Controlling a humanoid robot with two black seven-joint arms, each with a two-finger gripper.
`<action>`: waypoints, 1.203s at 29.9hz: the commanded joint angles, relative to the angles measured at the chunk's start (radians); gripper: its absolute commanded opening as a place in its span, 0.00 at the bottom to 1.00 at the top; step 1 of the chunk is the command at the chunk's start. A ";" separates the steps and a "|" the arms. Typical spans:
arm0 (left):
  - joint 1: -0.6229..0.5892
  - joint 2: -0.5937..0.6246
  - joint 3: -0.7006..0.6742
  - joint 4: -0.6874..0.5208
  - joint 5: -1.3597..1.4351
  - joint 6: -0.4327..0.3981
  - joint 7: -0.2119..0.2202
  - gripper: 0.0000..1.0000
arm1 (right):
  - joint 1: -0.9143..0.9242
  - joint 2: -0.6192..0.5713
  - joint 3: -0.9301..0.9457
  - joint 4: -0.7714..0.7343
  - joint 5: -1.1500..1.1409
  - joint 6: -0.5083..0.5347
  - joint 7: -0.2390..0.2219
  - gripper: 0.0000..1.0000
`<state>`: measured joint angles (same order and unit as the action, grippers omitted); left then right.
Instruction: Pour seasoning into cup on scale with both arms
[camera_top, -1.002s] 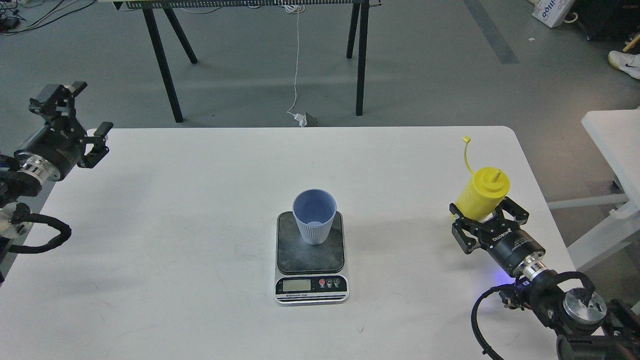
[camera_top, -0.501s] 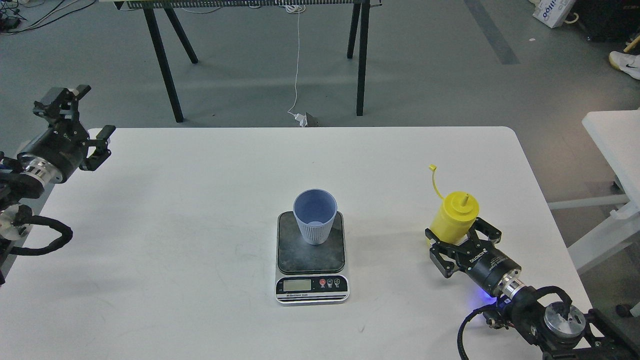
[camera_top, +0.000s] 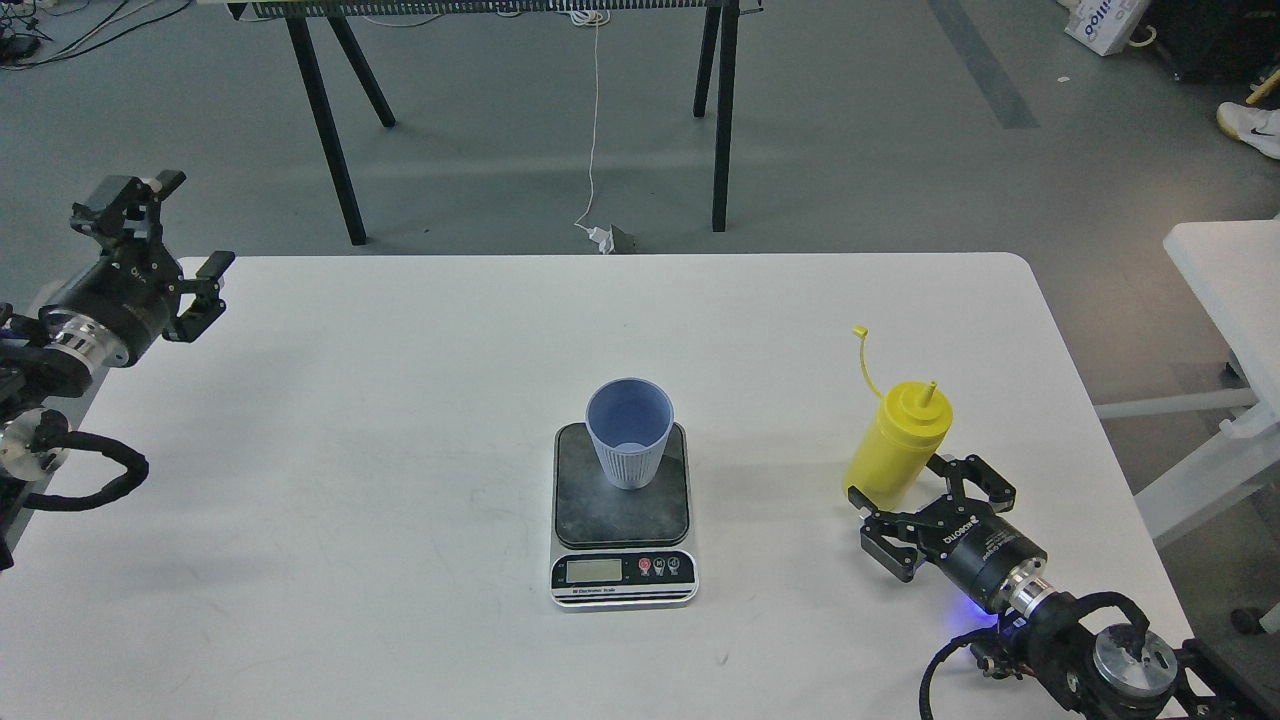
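Seasoning (camera_top: 897, 443) stands just beyond open right fingers (camera_top: 880, 535)

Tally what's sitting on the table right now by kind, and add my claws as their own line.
Yellow squeeze bottle: 1
Light-blue ribbed cup: 1, standing on the scale
Kitchen scale: 1
Claws: 2, left claw and right claw, both open and empty
Total: 3 things on the white table, plus 2 claws
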<state>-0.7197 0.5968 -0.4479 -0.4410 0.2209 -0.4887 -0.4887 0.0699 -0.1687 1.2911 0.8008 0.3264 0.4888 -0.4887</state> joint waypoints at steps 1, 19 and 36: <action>-0.001 0.001 0.000 -0.001 0.001 0.000 0.000 1.00 | -0.051 -0.052 0.004 0.066 0.000 0.000 0.000 0.97; 0.000 -0.057 0.002 -0.001 0.034 0.000 0.000 1.00 | 0.195 -0.319 0.064 0.174 0.036 0.000 0.000 0.97; -0.029 -0.057 0.002 0.001 0.046 0.000 0.000 1.00 | 0.484 -0.235 -0.041 -0.069 0.034 0.000 0.000 0.97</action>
<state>-0.7480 0.5378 -0.4464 -0.4418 0.2684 -0.4887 -0.4887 0.5505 -0.4076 1.2503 0.7341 0.3611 0.4888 -0.4887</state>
